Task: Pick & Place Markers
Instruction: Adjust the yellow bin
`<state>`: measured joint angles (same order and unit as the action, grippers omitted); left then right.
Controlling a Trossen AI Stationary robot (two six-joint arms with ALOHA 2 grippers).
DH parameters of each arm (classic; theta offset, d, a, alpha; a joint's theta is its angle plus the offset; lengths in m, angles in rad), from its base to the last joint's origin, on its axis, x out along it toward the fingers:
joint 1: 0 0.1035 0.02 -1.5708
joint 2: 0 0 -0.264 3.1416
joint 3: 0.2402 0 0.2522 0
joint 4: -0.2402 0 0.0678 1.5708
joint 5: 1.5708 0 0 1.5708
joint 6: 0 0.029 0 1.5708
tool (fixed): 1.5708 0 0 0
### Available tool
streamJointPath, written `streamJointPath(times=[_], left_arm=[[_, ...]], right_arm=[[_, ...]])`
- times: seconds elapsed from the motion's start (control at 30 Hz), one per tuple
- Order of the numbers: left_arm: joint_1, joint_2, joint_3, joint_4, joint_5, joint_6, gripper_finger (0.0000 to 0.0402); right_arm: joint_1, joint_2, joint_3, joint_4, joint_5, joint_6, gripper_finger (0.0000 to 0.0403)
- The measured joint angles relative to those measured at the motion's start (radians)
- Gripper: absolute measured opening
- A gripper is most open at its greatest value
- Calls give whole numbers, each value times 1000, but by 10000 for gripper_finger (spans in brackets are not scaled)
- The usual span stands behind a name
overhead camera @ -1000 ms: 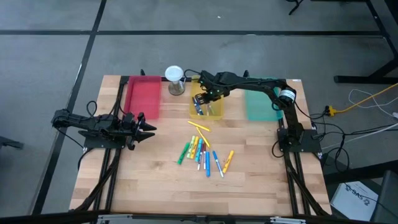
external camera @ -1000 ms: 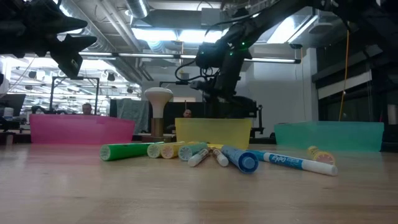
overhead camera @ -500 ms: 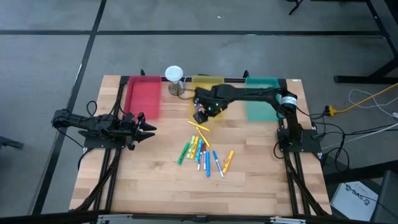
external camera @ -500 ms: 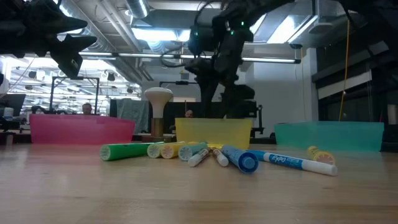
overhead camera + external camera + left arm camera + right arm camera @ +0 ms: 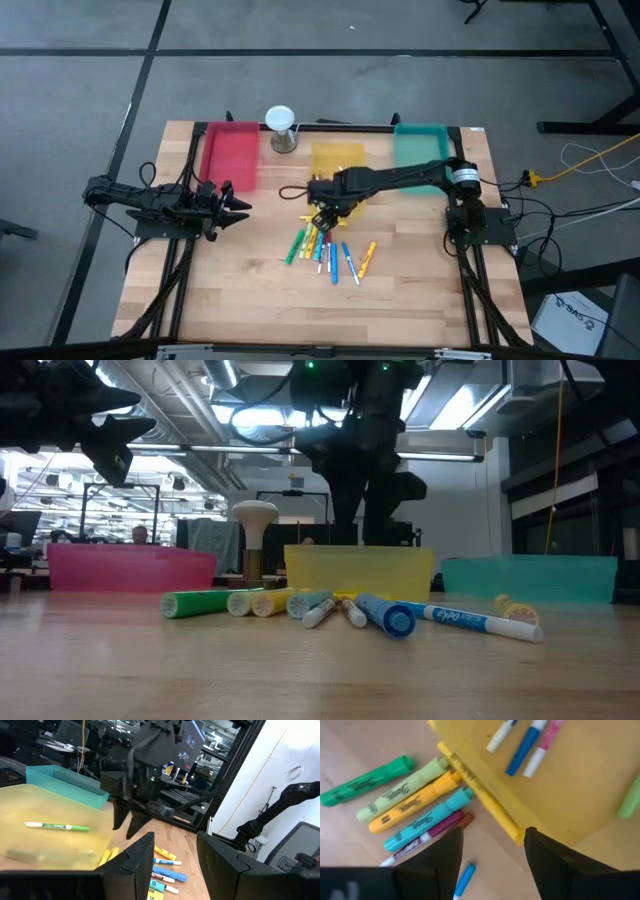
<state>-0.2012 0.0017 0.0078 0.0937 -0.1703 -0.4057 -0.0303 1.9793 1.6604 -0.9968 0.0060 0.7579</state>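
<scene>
Several markers point(image 5: 325, 245) lie in a loose pile on the wooden table, green, yellow, orange and blue ones among them. My right gripper point(image 5: 322, 213) hangs open above the pile's far end, pointing down, at the near edge of the yellow tray point(image 5: 336, 162). In the right wrist view a green marker point(image 5: 367, 780), an orange one point(image 5: 415, 802) and a teal one point(image 5: 427, 825) lie flat beyond my right gripper point(image 5: 492, 865). A long yellow marker point(image 5: 480, 795) lies against the tray's edge. More markers point(image 5: 525, 745) lie inside the tray. My left gripper point(image 5: 240, 207) waits open at the table's left.
A red tray point(image 5: 231, 155) stands at the far left and a teal tray point(image 5: 420, 150) at the far right. A white-topped hourglass-like object point(image 5: 281, 128) stands between the red and yellow trays. Bare wood lies near the front edge.
My right gripper has swung from above the yellow tray toward the table's near edge and now hangs over the marker pile. The yellow tray stands closer to the near edge than a second ago.
</scene>
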Motion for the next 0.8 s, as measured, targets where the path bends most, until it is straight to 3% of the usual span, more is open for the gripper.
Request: streamJointPath(times=[0.27,0.5,0.8], left_arm=[[0,0,0,0,0,0,143],[0,0,0,0,0,0,143],[0,0,0,0,0,0,143]], right_arm=[[-2,-9,14,-9,49,17,204],[-2,-16,110,-26,101,-34,204],[64,-16,135,-21,-4,-33,198]])
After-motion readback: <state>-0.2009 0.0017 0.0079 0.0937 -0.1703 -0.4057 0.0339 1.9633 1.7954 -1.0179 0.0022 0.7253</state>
